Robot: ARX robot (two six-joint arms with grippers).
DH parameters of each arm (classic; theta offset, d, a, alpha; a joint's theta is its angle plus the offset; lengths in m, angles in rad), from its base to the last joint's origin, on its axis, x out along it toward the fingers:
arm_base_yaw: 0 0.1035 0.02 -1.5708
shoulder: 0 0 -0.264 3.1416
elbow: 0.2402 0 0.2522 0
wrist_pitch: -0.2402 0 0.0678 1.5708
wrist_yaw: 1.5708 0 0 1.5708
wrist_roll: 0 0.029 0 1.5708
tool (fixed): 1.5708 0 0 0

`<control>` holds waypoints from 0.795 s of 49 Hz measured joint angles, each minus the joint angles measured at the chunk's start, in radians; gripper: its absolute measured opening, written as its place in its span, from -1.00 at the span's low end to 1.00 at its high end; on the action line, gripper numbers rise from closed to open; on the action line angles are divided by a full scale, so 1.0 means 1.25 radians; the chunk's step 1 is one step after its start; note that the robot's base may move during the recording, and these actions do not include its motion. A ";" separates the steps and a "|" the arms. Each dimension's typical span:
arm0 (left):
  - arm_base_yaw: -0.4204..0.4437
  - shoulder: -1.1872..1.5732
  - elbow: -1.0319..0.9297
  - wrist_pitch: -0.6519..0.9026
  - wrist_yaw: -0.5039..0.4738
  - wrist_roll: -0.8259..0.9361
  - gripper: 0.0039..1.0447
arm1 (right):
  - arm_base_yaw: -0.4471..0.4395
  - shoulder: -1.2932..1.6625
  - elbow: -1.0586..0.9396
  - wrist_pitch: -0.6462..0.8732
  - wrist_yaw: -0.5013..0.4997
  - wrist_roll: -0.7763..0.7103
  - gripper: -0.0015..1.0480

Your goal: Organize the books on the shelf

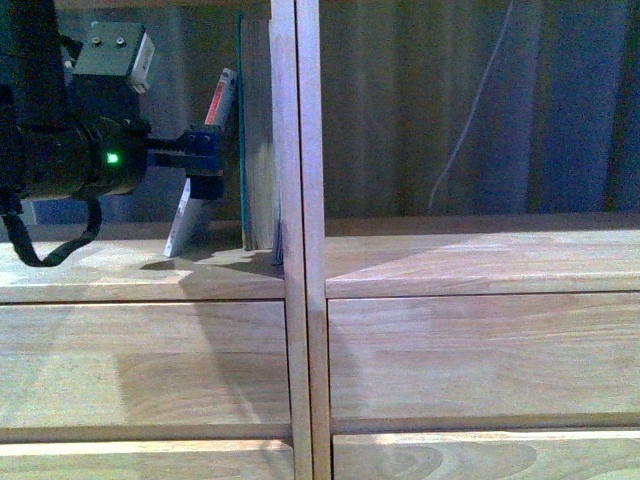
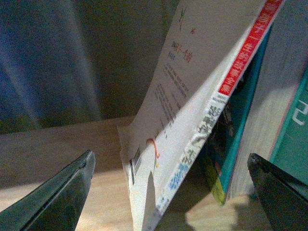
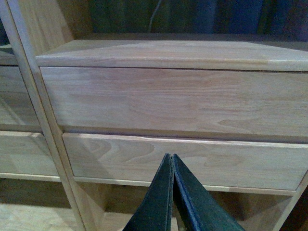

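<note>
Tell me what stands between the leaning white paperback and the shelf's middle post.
The teal book, upright beside the middle post; the paperback leans toward it. The front view shows this.

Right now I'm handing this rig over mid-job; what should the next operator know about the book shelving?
Left gripper: open, around the thin white paperback with red-white spine, which leans tilted on the thick teal-covered book with yellowed pages.
That book stands upright against the centre divider of the light-wood shelf, left compartment.
Right gripper: shut, before the drawer fronts.
Done: both books on shelf.
To do: pull the left gripper clear of the paperback.
</note>
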 joint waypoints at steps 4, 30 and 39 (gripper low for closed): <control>-0.011 -0.055 -0.056 0.000 -0.037 -0.002 0.86 | 0.000 0.000 0.000 0.000 0.000 0.000 -0.94; 0.076 -0.717 -0.513 -0.130 -0.256 0.031 0.86 | 0.000 0.000 0.000 0.000 0.000 -0.002 0.25; 0.100 -0.902 -0.610 -0.232 -0.261 0.039 0.86 | 0.000 0.000 0.000 0.000 0.000 -0.002 0.79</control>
